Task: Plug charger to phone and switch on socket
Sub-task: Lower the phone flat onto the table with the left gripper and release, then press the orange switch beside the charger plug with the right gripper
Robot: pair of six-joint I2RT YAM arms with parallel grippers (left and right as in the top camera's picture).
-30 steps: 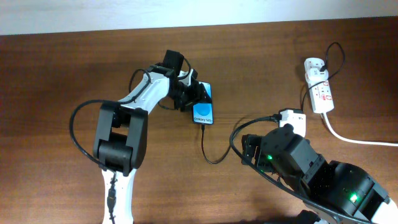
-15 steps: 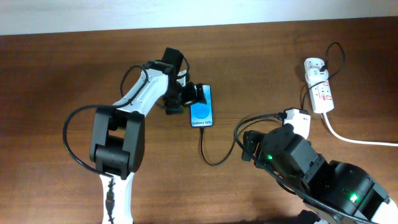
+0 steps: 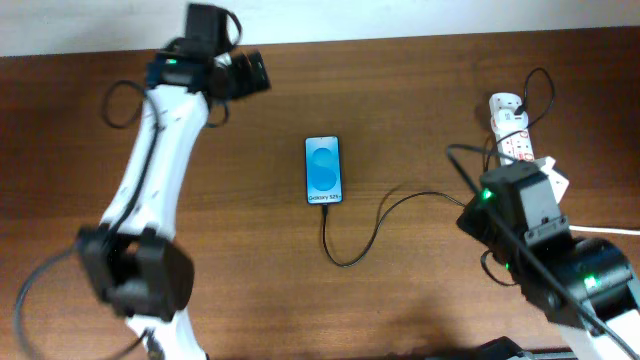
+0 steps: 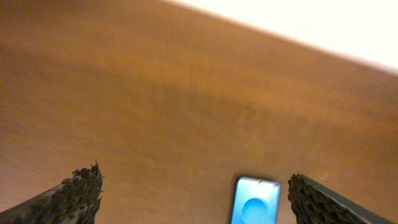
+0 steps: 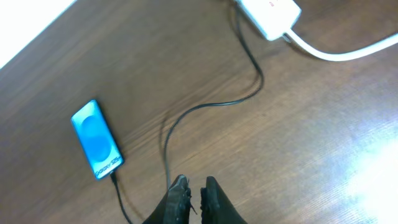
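Observation:
The phone (image 3: pixel 322 170) lies flat at mid-table, blue screen up. The charger (image 3: pixel 350 255), a thin black cable, has its tip in the phone's near end and curls right toward the socket (image 3: pixel 508 128), a white strip partly hidden by my right arm (image 3: pixel 515 205). My left gripper (image 3: pixel 260 73) hangs high at the far left, open and empty; in its wrist view the phone (image 4: pixel 255 202) shows small between the wide fingers (image 4: pixel 74 196). My right gripper (image 5: pixel 194 186) is shut on nothing, above bare wood beside the charger (image 5: pixel 205 106), with the phone (image 5: pixel 96 139) to its left and the socket (image 5: pixel 270 12) ahead.
A thick white cord (image 3: pixel 560 218) runs from the socket to the table's right edge, and shows as the same white cord (image 5: pixel 336 50) in the right wrist view. The table's far edge meets a white wall (image 3: pixel 400 15). The left arm's links (image 3: pixel 150 200) span the table's left side.
My left gripper has let go of the phone, opened wide and swung up to the far left. The phone now lies straight. My right gripper has shut and moved right toward the socket.

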